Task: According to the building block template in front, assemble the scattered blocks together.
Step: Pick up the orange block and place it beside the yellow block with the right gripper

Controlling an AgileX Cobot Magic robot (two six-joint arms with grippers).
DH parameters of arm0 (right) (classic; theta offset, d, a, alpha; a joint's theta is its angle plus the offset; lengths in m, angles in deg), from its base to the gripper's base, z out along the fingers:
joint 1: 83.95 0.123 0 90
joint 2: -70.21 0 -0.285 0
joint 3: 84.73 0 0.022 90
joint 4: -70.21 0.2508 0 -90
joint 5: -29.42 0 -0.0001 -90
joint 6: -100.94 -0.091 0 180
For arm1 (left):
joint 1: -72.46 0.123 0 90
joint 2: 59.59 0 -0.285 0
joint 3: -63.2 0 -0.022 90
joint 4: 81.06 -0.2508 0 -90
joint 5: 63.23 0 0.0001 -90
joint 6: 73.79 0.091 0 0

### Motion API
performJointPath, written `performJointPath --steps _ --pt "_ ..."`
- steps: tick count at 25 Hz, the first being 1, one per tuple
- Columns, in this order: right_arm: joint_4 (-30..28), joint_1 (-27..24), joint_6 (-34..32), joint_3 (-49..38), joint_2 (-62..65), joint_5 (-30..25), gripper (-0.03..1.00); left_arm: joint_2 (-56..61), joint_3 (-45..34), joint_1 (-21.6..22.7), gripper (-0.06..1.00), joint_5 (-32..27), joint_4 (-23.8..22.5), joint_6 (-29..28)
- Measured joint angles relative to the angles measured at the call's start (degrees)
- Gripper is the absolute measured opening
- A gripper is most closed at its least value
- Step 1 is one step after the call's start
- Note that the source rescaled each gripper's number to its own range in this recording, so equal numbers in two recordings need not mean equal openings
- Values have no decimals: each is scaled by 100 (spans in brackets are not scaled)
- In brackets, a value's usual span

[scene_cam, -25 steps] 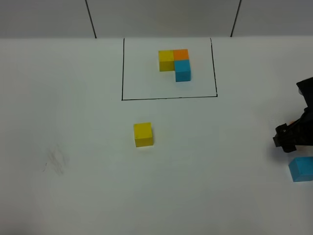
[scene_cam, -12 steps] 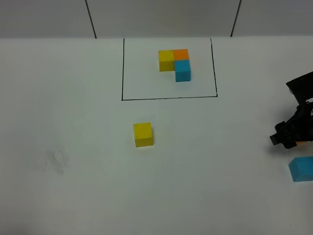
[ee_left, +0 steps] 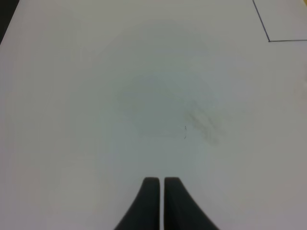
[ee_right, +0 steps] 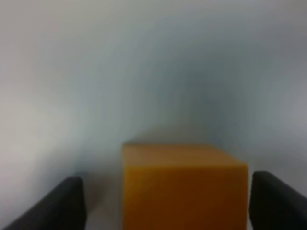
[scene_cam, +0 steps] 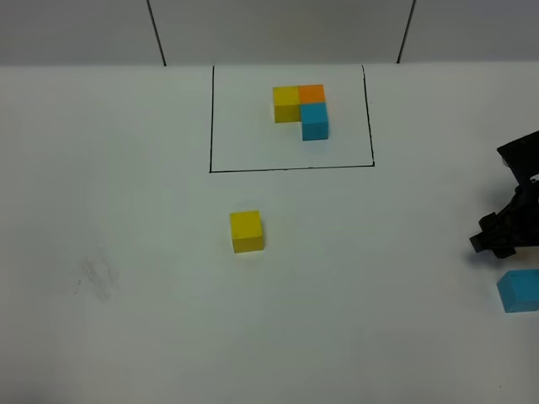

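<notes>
Right wrist view showed your right gripper (ee_right: 170, 194) spread around the small matte orange cube (ee_right: 184, 182), off-centre; closing so could have twisted it. Meanwhile your left gripper (ee_left: 161, 186) was pressed together.

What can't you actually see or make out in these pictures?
1. Orange block: high view, hidden by the right gripper; right wrist view, blurred, lower part cut off.
2. Light blue block: high view, cut by the picture's right edge.
3. Left gripper: outside the high view; left wrist view shows only its shut fingertips.
</notes>
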Motion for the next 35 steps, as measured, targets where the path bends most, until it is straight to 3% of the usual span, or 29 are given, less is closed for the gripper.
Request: performJointPath --steps 4,7,20,28,35 --pt "5 0 0 11 -57 130 69 0 0 0 0 0 0 0" --pt "9 0 0 28 -110 171 50 0 0 0 0 0 0 6" --pt "16 50 0 29 -63 74 50 0 0 0 0 0 0 7" --pt "216 226 0 4 983 -597 50 0 0 0 0 0 0 1" --pt "423 441 6 4 2442 -1496 50 0 0 0 0 0 0 1"
